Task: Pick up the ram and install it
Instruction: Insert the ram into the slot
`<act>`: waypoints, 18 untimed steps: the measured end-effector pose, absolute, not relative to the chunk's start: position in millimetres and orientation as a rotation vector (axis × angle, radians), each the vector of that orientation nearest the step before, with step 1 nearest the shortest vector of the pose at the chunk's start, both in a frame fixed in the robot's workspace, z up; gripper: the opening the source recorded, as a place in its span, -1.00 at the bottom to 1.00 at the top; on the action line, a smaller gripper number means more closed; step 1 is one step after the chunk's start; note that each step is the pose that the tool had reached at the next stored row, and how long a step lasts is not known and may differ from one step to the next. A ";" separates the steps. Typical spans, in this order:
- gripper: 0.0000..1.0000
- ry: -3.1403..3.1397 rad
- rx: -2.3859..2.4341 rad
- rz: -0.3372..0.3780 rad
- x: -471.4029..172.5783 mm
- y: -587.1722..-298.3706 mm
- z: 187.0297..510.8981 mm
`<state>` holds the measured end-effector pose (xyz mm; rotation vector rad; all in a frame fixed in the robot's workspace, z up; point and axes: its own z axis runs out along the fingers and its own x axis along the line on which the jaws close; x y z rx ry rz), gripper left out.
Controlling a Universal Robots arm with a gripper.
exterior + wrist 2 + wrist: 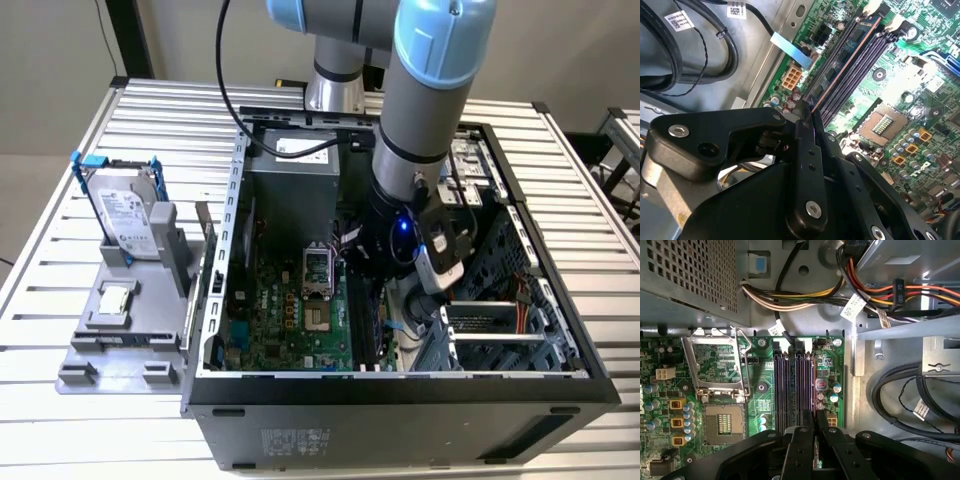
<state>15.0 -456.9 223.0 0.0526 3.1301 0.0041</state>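
— Two black fingers point(799, 450) make up the jaws. How do they stand?
— Pressed close, pinching the ram point(840, 70) by its thin top edge. In the first wrist view the ram point(814, 385) shows edge-on, a narrow strip running out from between them.
— Where is it?
— Along the last of the slots point(790, 385), the one nearest the board's edge, with the other dark slots lying parallel beside it. It looks to be down in that slot, but I can't tell whether it is fully seated.
— What lies next to the slots?
— The socket point(720, 425), with its metal frame point(715, 360) hinged up, on the far side of the slots from the ram. Around it is the green board point(290, 320), with small capacitors and yellow blocks.
— Past the board?
— Bundled wires point(805, 295), yellow, orange and black, run above the slots, and thick black cables point(690, 50) loop over the grey metal beside the board.
— And further out?
— In the exterior view the arm point(425, 90) reaches down into the open case point(400, 390), which lies on a slatted surface point(60, 150). On the exterior view's left of the case sits a grey tray point(100, 360). A drive point(125, 215) stands tilted in a blue-clipped frame at its back, and a small square chip point(115, 297) lies flat in front of the drive.
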 end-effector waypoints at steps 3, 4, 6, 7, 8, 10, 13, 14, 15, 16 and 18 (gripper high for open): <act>-1.00 3.130 0.053 0.004 15.0 -457.0 221.8; -1.00 3.130 0.053 0.004 15.0 -457.0 221.2; -1.00 3.130 0.053 0.003 15.0 -457.1 220.7; -1.00 3.130 0.053 0.003 15.0 -457.1 220.5; -1.00 3.130 0.053 0.003 15.0 -457.1 220.4; -1.00 3.130 0.054 0.004 15.0 -456.9 220.2; -1.00 3.130 0.057 0.004 14.9 -456.9 220.2; -1.00 3.130 0.059 0.004 14.9 -456.9 220.2; -1.00 3.130 0.060 0.004 14.9 -456.9 220.1; -1.00 3.130 0.061 0.004 14.7 -456.9 220.1; -1.00 3.130 0.065 0.004 14.0 -456.8 220.1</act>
